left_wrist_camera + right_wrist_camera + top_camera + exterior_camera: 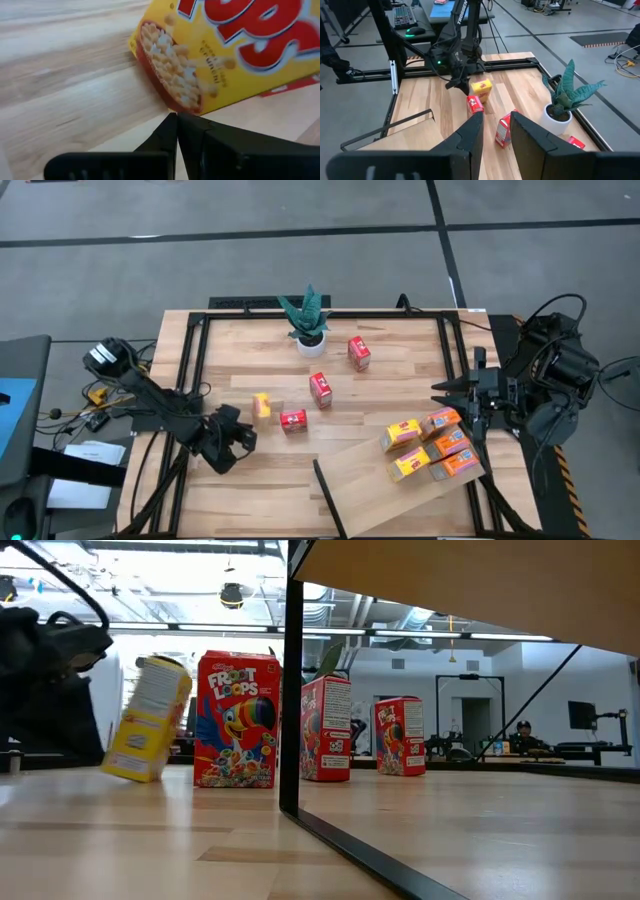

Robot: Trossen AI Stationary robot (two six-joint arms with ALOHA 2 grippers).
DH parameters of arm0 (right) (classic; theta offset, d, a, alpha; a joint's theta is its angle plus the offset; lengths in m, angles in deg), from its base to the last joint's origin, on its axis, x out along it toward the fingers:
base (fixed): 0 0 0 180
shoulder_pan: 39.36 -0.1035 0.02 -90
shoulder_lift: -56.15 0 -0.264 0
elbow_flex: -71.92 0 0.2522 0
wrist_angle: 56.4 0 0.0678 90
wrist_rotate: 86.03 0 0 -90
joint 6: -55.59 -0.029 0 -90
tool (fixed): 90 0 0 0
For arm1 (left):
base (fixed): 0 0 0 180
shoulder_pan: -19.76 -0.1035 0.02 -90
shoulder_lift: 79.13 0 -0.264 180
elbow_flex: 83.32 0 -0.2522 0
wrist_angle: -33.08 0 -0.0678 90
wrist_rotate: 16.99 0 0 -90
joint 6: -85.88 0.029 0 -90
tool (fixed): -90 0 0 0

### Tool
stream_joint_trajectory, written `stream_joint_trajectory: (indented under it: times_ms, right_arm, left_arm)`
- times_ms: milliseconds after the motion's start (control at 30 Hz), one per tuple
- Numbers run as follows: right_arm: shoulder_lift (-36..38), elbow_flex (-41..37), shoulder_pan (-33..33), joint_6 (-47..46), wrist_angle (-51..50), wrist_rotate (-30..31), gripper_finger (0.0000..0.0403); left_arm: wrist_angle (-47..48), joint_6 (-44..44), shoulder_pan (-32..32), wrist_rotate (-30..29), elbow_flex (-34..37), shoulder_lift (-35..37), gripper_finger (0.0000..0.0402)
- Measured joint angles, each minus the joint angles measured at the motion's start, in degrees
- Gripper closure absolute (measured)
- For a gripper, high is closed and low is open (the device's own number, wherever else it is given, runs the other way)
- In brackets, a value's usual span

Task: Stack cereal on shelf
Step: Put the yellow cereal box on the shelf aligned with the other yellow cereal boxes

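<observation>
Left gripper (243,437) low over the counter (380,395), jaws pressed together, holding nothing, tips just beside a yellow cereal box (262,406). That box tilted in the low view, leaning off 1 bottom edge. Right beside it, a red cereal box (293,421); farther back, 2 more red boxes (320,390), well apart from each other, the farthest near a potted plant (309,323).

Right gripper (452,393) at the counter's right edge, above the far end of the shelf (380,495), jaws slightly spread, pinching nothing visible.

Shelf lying askew across the counter's near right corner, raised at 1 side in the low view. On it, 5 yellow and orange boxes (432,445) packed close together, some touching.

Beyond the counter, in the low view, a person (523,737) seated far back in the room.
</observation>
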Motion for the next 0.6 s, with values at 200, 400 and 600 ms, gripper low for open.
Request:
stream_joint_trajectory:
  times_ms: [200, 400, 600]
  right_arm:
    - [0.00, 0.00, -0.01, 0.02, -0.02, 0.00, 0.0281]
    - [0.00, 0.00, 0.01, 0.00, -0.02, 0.00, 0.0281]
    - [-0.05, 0.00, -0.01, 0.00, -0.02, 0.00, 0.0280]
  left_arm:
    - [-0.27, 0.20, -0.01, -0.75, 0.00, -0.56, 0.0401]
    - [0.31, 0.25, -0.03, -2.27, 0.00, -0.54, 0.0401]
    - [0.10, -0.05, 0.06, 1.95, 0.00, -0.21, 0.0401]
